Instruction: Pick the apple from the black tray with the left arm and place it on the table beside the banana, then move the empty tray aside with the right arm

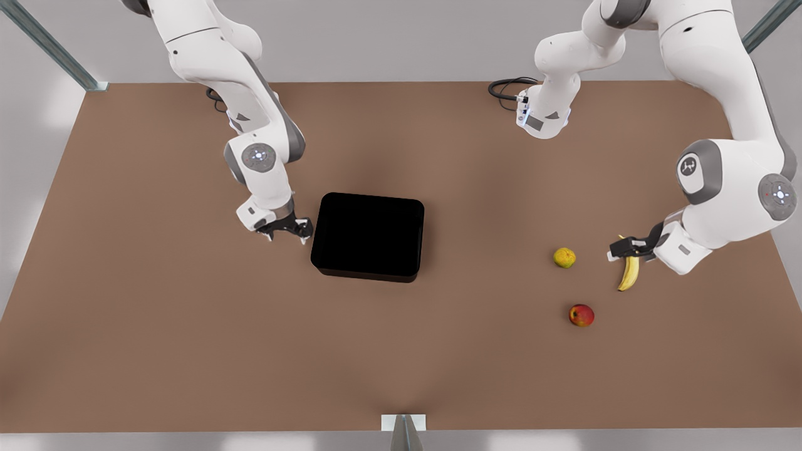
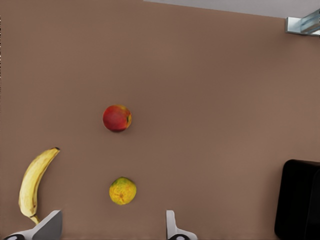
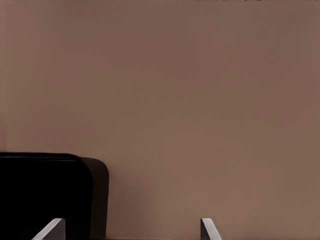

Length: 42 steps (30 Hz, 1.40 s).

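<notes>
The left gripper [image 1: 621, 249] hangs low at the front view's right, just above the stem end of the banana [image 1: 629, 273]. Its 2 fingers [image 2: 49, 226] are spread wide apart and hold nothing. From the left wrist view the banana [image 2: 33, 183] lies by 1 fingertip, the yellow-green fruit [image 2: 122, 191] sits between the 2 fingers and a bit ahead, and the apple [image 2: 117, 118] lies farther out on the bare table [image 2: 210, 100]. The apple [image 1: 581, 315] is small and round, mostly red with a yellow patch on 1 side. It rests on the table [image 1: 156, 326], off the tray, near the banana and the yellow-green fruit [image 1: 564, 257] but touching neither. The banana is yellow and curved with dark tips. The right gripper [image 1: 286, 230] is at the front view's left, low and just beside the short side of the black tray [image 1: 368, 235]. Its 2 fingers [image 3: 50, 230] are open wide with nothing between them, and the tray's rounded corner [image 3: 95, 190] sits close to 1 finger. I cannot tell if it touches the tray. The tray is shiny black with low walls, and looks empty, though its dark inside is hard to see. No words or labels can be read on anything.
</notes>
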### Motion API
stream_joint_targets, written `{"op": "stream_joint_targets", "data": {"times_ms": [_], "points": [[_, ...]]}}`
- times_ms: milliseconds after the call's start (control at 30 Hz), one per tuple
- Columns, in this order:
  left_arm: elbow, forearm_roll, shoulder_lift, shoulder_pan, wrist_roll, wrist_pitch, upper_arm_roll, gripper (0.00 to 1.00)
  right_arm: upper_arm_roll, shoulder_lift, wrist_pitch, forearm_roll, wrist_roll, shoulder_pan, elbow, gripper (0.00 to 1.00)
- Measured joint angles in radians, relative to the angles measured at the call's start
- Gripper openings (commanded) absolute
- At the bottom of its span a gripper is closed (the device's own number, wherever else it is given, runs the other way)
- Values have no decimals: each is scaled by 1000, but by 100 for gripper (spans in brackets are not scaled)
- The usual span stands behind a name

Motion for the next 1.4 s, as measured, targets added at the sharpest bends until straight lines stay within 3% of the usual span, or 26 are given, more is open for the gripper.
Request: {"op": "stream_joint_targets", "data": {"times_ms": [333,600,967,1033,1167,1400], "points": [[-2,4,-13,0,6,-34,2,100,28,23,25,4,-4,24,-29,100],[-3,18,-12,-2,5,-41,0,100,111,30,0,117,6,33,-67,100],[-2,24,-3,-1,2,-41,0,100,114,163,3,156,-1,10,-62,95],[-3,24,-3,-1,2,-41,0,100,114,179,15,157,-2,10,-60,89],[-3,24,-7,-1,1,-44,0,100,114,189,28,160,-4,10,-53,49],[-4,24,-10,0,1,-51,1,100,114,181,31,160,-6,10,-49,28]]}}
